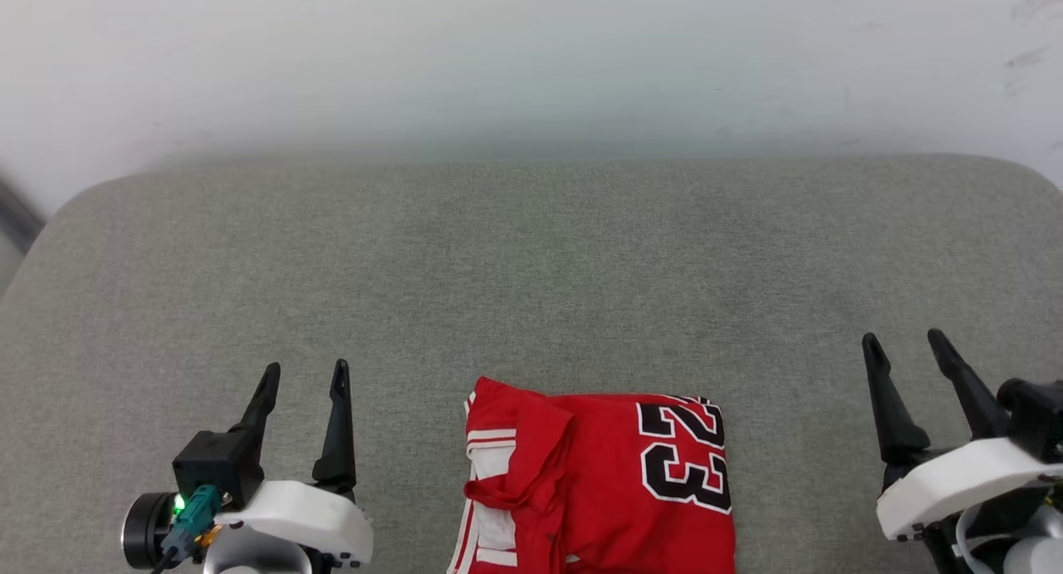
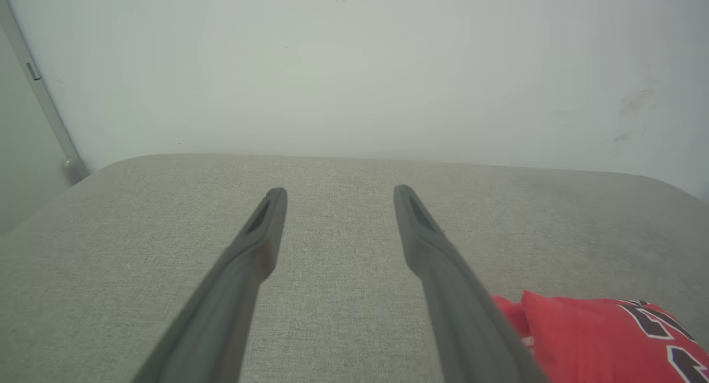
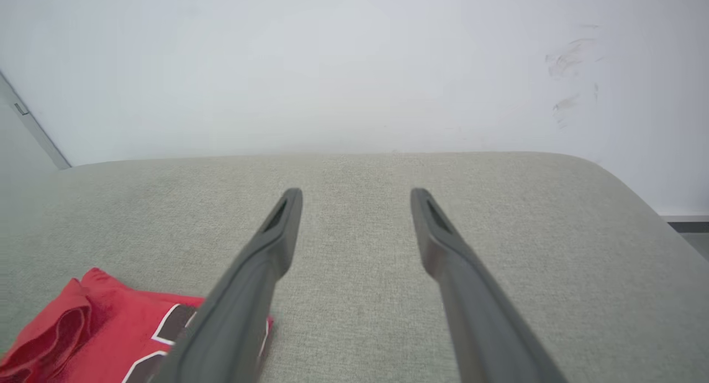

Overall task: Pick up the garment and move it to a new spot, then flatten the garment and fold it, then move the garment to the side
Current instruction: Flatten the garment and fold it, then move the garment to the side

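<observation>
Folded garment (image 1: pixel 598 483) on a grey padded surface (image 1: pixel 531 267), seen from the head and both wrists. The garment lies as a compact red rectangle at the near edge of the surface, midway between the two arms, and its lower part is cut off by the bottom of the head view. A dark, white-outlined numeral 23 (image 1: pixel 685 458) faces up on its right half. Red-and-white striped trim (image 1: pixel 490 441) and white fabric show along its left side, where a red fold is bunched.

The left gripper (image 1: pixel 305 369) stands to the garment's left, fingers apart with nothing between them, clear of the cloth. A green light (image 1: pixel 178 502) glows at its wrist. The right gripper (image 1: pixel 904 340) stands well to the garment's right, fingers likewise spread and empty.

In each wrist view the fingers point across bare fabric toward a pale wall (image 1: pixel 531 59) that rises behind the surface and bears faint scuff marks (image 3: pixel 565 67) toward the right.
</observation>
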`<state>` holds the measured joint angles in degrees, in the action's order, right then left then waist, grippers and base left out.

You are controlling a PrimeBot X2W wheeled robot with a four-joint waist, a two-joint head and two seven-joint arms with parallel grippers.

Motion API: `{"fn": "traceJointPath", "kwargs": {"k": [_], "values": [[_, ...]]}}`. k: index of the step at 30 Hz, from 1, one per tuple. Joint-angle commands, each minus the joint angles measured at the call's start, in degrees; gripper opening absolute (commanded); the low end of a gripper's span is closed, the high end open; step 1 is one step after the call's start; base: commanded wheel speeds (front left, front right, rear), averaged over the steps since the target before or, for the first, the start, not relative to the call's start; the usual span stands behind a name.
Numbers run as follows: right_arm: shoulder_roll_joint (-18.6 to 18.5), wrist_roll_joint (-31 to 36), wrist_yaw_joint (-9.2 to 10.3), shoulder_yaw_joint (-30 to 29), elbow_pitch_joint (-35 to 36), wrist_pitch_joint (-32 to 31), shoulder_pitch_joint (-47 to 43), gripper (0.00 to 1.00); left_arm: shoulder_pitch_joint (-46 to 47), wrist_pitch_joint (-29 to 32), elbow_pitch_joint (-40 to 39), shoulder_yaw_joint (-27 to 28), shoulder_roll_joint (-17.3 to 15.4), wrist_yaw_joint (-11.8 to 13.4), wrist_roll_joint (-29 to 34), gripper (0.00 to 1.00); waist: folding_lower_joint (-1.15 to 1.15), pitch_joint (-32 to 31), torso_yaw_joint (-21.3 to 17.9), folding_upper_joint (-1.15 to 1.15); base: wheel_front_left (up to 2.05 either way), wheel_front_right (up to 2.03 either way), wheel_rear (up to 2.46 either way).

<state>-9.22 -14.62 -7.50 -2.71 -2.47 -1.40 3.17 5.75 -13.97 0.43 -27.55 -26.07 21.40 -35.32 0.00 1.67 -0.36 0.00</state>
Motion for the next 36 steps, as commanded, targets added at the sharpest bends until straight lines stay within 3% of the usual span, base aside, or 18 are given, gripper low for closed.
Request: {"fn": "traceJointPath", "kwargs": {"k": [1,11,25,31,36], "values": [[0.9,1.1,0.03,0.5,1.3,1.2,-2.0,1.0,-1.4,-0.4,0.4,0.4,-0.1,0.4,0.1,1.0,0.0,-1.0,-0.6,0.0,0.0,0.0,0.0],[3.2,1.9,0.03,2.5,5.4,2.4,-8.1,1.0,-6.4,-1.1,0.1,2.2,-0.3,0.6,0.6,1.0,0.0,-2.7,-1.5,0.0,0.0,0.0,0.0],[3.2,0.4,0.03,1.3,5.7,-0.1,-8.0,1.0,-5.5,-1.3,0.3,3.2,0.9,-0.7,2.5,1.0,0.0,-2.5,-1.5,0.0,0.0,0.0,0.0],[2.1,-9.6,0.03,-5.8,2.2,-10.6,-5.6,1.0,-4.6,-1.3,-0.7,5.1,2.2,-1.1,3.2,1.0,0.0,-1.7,-0.2,0.0,0.0,0.0,0.0],[-0.6,-22.4,0.04,-8.6,-2.7,-26.2,-2.7,1.0,-3.5,-1.3,-1.6,6.9,3.8,-1.9,4.9,1.0,0.0,0.0,1.8,0.0,0.0,0.0,0.0]]}}
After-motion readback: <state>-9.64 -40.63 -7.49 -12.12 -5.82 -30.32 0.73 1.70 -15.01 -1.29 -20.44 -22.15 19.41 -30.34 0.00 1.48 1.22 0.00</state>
